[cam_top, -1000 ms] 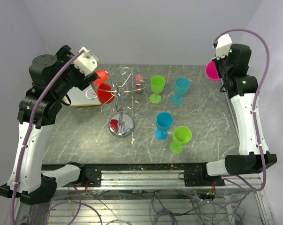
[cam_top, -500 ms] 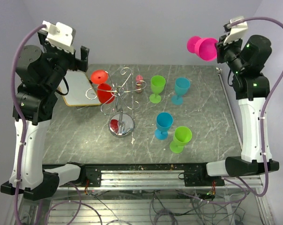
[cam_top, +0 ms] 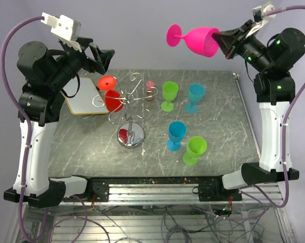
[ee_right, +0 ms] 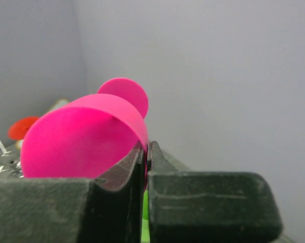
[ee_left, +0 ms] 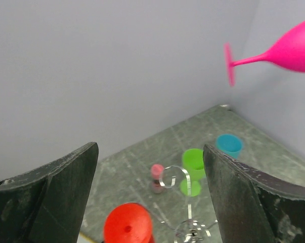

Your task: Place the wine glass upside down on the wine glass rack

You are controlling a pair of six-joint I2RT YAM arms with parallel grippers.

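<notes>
Wine glass [cam_top: 199,40] has swung higher, rim pinched by right end effector [cam_top: 221,40]; left end effector [cam_top: 102,56] spread.

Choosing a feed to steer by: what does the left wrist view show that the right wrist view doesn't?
Left wrist only: a green glass, a blue glass, the open left gripper, and the pink wine glass side-on, stem showing. Right wrist only: the right gripper shut on that glass's rim, seen close. Both: the pink wine glass, a red glass and part of the wine glass rack.
</notes>
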